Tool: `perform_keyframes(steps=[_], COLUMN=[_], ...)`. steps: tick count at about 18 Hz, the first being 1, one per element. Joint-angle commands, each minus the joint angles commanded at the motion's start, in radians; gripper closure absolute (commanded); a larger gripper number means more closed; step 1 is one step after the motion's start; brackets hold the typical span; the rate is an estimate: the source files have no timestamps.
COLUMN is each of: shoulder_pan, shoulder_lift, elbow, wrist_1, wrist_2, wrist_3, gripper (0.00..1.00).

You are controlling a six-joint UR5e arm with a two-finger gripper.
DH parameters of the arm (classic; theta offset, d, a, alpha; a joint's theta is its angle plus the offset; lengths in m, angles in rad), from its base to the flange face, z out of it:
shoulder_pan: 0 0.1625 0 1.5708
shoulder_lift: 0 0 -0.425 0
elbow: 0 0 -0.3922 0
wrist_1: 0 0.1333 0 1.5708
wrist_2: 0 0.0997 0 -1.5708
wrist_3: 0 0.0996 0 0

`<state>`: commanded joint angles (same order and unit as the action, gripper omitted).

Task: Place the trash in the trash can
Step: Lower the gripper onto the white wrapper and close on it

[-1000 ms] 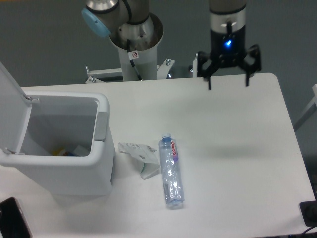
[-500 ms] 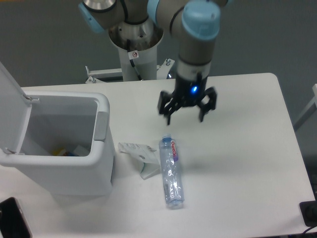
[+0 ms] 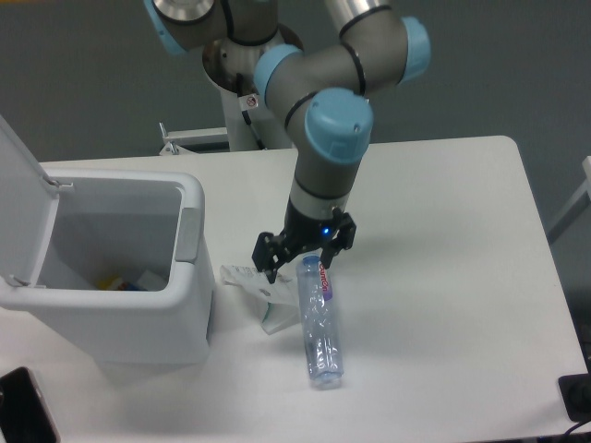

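Observation:
A clear plastic bottle (image 3: pixel 319 328) with a blue cap and red-lettered label lies on the white table, cap toward the back. A small white carton with green edging (image 3: pixel 262 293) lies just left of it, partly crumpled. My gripper (image 3: pixel 303 261) is open, its fingers (image 3: pixel 271 257) well above the bottle's cap end, the left finger toward the carton. The white trash can (image 3: pixel 189 318) stands at the left with its lid (image 3: pixel 20 198) raised; some yellow and white items show inside.
The arm's base post (image 3: pixel 251 83) stands at the table's back edge. A dark object (image 3: pixel 26 408) sits at the front left corner and another dark object (image 3: pixel 576 397) at the front right edge.
The gripper has swung from the back right of the table leftward and down toward the bottle's cap end. Bottle, carton and bin have not moved.

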<state>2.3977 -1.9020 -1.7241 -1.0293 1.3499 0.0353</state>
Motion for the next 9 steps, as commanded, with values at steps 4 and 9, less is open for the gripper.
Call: perform_keyframes(steps=[4,9], shoulder_pan=[-0.021,-0.038], shoulder_lift=[-0.035,-0.088], elbow=[-0.003,0.015], wrist_1=[-0.002,0.000], wrist_2=[0.008,0.043], wrist_3=[-0.006,-0.113], gripper=[0.00,0.00])
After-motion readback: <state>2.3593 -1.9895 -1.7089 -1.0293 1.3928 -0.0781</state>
